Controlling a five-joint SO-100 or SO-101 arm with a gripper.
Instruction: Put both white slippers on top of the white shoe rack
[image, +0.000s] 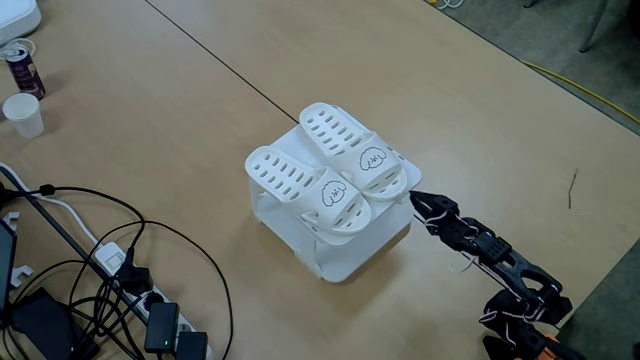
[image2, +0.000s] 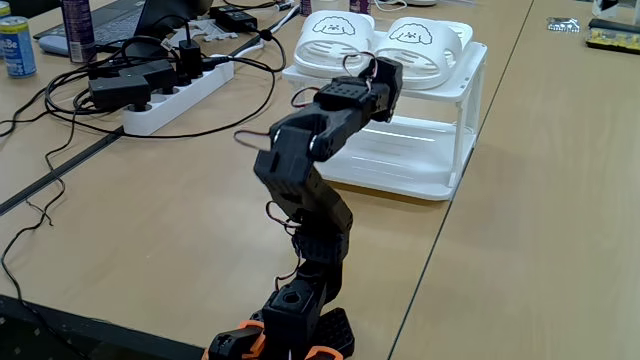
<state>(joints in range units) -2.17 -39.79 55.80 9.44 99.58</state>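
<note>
Both white slippers (image: 320, 170) lay side by side atop white shoe rack (image: 345, 255); task looked complete. Gripper (image: 414, 197) near rack edge, holding nothing; jaws shut.

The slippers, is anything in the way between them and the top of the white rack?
No. Both white slippers already lie side by side on the top of the white shoe rack, so nothing sits between them and their spot. The robot's hand is at the rack's edge beside one slipper.
</note>
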